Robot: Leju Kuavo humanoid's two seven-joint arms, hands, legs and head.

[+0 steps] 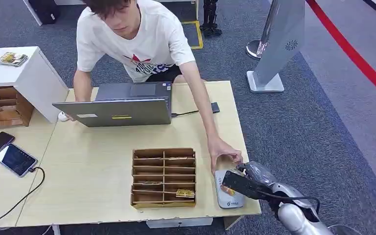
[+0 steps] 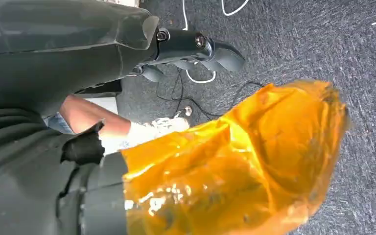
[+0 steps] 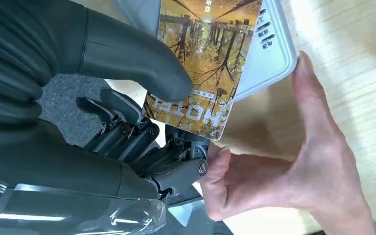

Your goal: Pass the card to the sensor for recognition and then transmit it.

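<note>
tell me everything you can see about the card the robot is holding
The card is a thin, glossy rectangle printed with an autumn scene of bare trees in yellow-brown tones and large pale letters along one end. The right hand pinches it, thumb pressed on its printed face, holding it over the white reader on the table. A person's hand waits beside it, not clearly touching.

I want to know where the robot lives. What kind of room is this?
Probably an office or test lab made to look like a hotel front desk. There is a pale wooden table on grey carpet, a grey open laptop, and a brown wooden card rack beside a white card reader.
</note>
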